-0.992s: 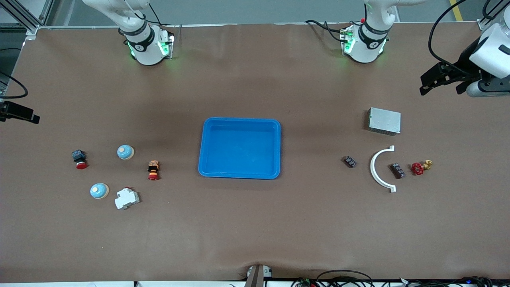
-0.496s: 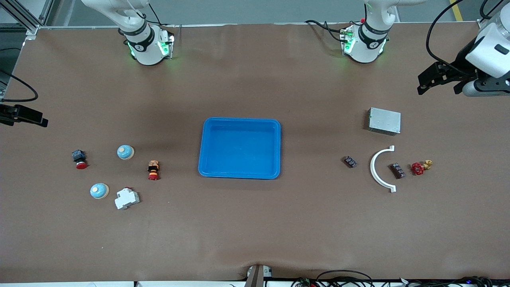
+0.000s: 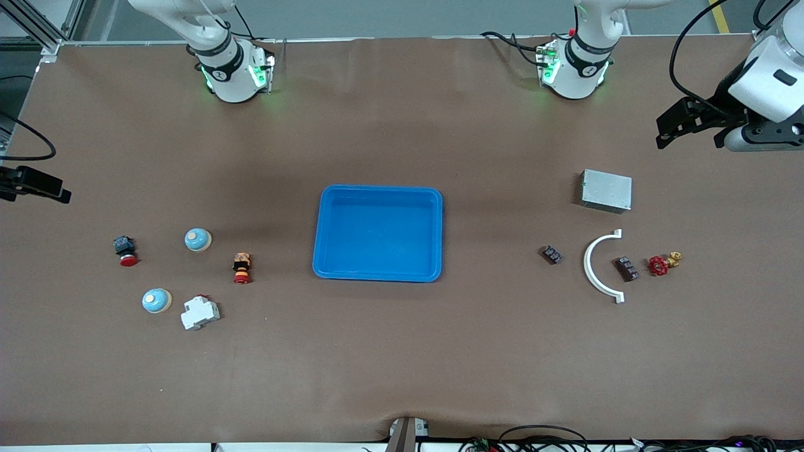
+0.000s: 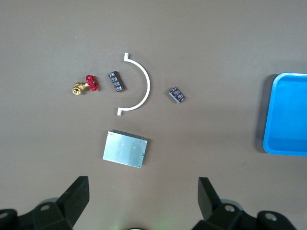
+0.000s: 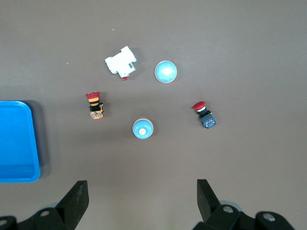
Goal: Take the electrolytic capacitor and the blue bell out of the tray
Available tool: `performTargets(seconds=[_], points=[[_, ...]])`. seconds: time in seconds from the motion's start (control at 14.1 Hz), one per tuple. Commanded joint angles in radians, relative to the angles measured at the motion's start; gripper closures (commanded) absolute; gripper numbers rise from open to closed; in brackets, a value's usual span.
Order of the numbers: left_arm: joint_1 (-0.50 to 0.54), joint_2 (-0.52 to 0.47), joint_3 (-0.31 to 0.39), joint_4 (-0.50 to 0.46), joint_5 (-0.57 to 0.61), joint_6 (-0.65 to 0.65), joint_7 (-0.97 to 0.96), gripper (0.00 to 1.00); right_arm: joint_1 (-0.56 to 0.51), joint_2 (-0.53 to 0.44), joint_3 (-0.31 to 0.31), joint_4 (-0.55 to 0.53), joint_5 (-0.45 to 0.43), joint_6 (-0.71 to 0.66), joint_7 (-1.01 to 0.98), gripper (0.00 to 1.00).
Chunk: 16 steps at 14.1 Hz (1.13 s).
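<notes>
Two blue dome bells [image 3: 198,239] [image 3: 156,301] sit on the table toward the right arm's end; both show in the right wrist view [image 5: 143,129] [image 5: 166,72]. Two small dark capacitors [image 3: 552,254] [image 3: 627,268] lie toward the left arm's end and show in the left wrist view [image 4: 177,95] [image 4: 116,81]. A blue tray [image 3: 323,226] sits mid-table, empty. My left gripper [image 3: 694,129] is open and empty, high beside the metal box [image 3: 606,190]. My right gripper [image 3: 38,188] is open and empty, high over the table's edge.
A white arc [image 3: 593,267] and a red-handled valve [image 3: 662,263] lie by the capacitors. A white breaker [image 3: 200,312], a red push button [image 3: 125,250] and an orange-red switch [image 3: 242,267] lie by the bells.
Both grippers have shifted slightly above their ends of the table. Nothing on the table has moved.
</notes>
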Motion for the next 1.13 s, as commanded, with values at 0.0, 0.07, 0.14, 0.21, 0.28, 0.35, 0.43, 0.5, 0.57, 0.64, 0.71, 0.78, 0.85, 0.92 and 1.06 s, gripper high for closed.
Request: performTargets(seconds=[0.0, 0.07, 0.14, 0.21, 0.28, 0.35, 0.43, 0.5, 0.57, 0.64, 0.71, 0.78, 0.85, 0.92, 1.06], points=[[0.006, -0.020, -0.006, -0.005, 0.020, -0.015, 0.013, 0.00, 0.026, 0.012, -0.003, 0.028, 0.005, -0.005, 0.007, 0.00], [0.008, -0.023, -0.006, -0.005, 0.020, -0.015, 0.013, 0.00, 0.054, 0.012, -0.004, 0.028, 0.001, -0.005, 0.007, 0.00], [0.008, -0.025, -0.006, -0.008, 0.022, -0.015, 0.013, 0.00, 0.068, 0.012, -0.006, 0.028, 0.001, -0.007, 0.007, 0.00], [0.008, -0.026, -0.006, -0.010, 0.020, -0.015, 0.013, 0.00, 0.069, 0.012, -0.004, 0.028, 0.002, -0.011, 0.007, 0.00], [0.010, -0.031, -0.006, -0.011, 0.022, -0.015, 0.013, 0.00, 0.079, 0.012, -0.004, 0.028, 0.001, -0.013, 0.007, 0.00], [0.010, -0.031, -0.004, -0.011, 0.020, -0.015, 0.013, 0.00, 0.080, 0.010, -0.004, 0.028, 0.002, -0.014, 0.007, 0.00], [0.010, -0.032, -0.004, -0.010, 0.020, -0.015, 0.013, 0.00, 0.080, 0.010, -0.004, 0.028, 0.002, -0.014, 0.007, 0.00], [0.010, -0.032, -0.004, -0.010, 0.020, -0.015, 0.013, 0.00, 0.080, 0.010, -0.004, 0.028, 0.002, -0.014, 0.007, 0.00], [0.008, -0.031, -0.004, -0.010, 0.020, -0.015, 0.013, 0.00, 0.080, 0.010, -0.004, 0.028, 0.002, -0.014, 0.007, 0.00], [0.008, -0.031, -0.006, -0.010, 0.020, -0.015, 0.013, 0.00, 0.079, 0.010, -0.006, 0.028, 0.002, -0.011, 0.007, 0.00], [0.010, -0.031, -0.006, -0.011, 0.020, -0.015, 0.013, 0.00, 0.076, 0.007, -0.006, 0.028, 0.002, -0.011, 0.007, 0.00], [0.010, -0.031, -0.006, -0.011, 0.020, -0.015, 0.015, 0.00, 0.073, 0.003, -0.007, 0.028, 0.007, -0.016, 0.007, 0.00], [0.010, -0.032, -0.004, -0.011, 0.020, -0.021, 0.015, 0.00, 0.073, -0.005, -0.007, 0.028, 0.011, -0.020, 0.008, 0.00], [0.010, -0.034, -0.004, -0.011, 0.020, -0.025, 0.015, 0.00, 0.073, -0.011, -0.009, 0.027, 0.013, -0.036, 0.010, 0.00], [0.010, -0.034, -0.004, -0.011, 0.020, -0.025, 0.015, 0.00, 0.073, -0.011, -0.006, 0.028, 0.016, -0.074, 0.007, 0.00]])
